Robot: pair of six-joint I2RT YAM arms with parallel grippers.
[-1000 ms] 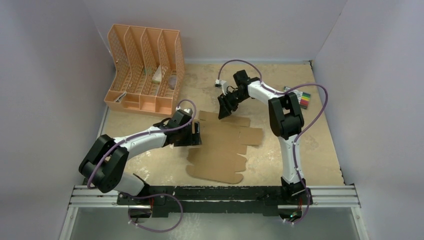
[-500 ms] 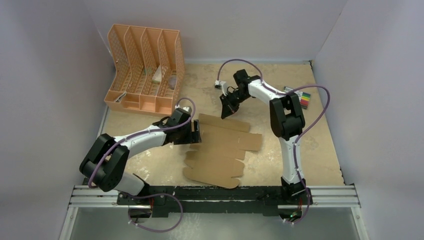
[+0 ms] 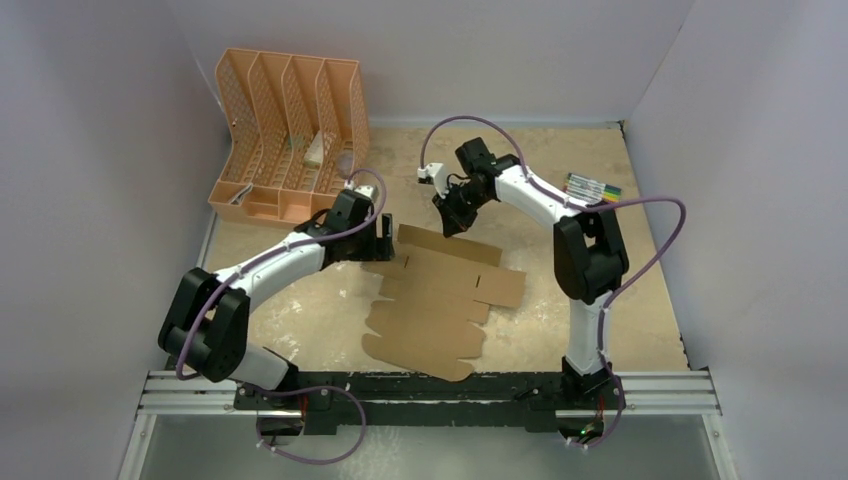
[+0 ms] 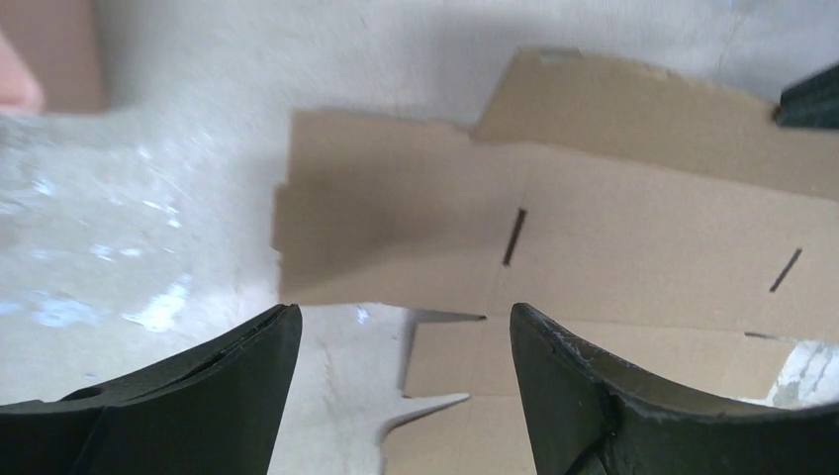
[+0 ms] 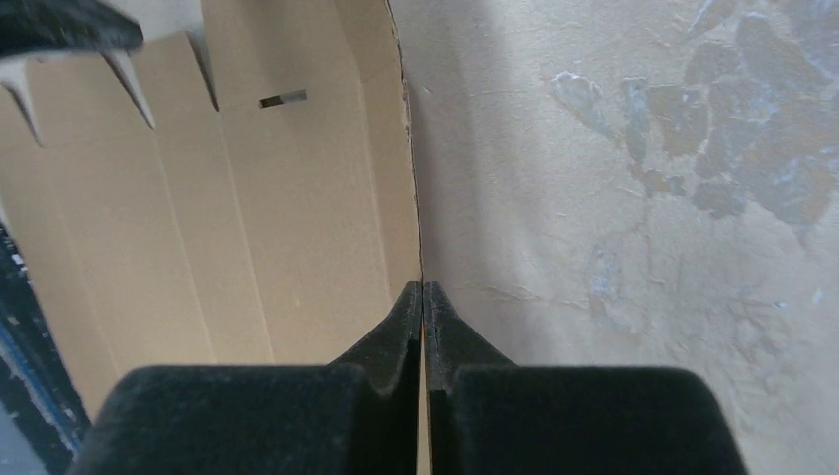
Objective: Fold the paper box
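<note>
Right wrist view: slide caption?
Right gripper pinches the edge of the flat paper box on the table.

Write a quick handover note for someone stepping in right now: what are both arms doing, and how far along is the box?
Left end effector: open, holding nothing, above the left end of the paper box.
Right end effector: shut, pinching its far edge.
Paper box: one flat cardboard sheet lying mid-table.
Done: no panel folded yet.
Left: every fold.
</note>
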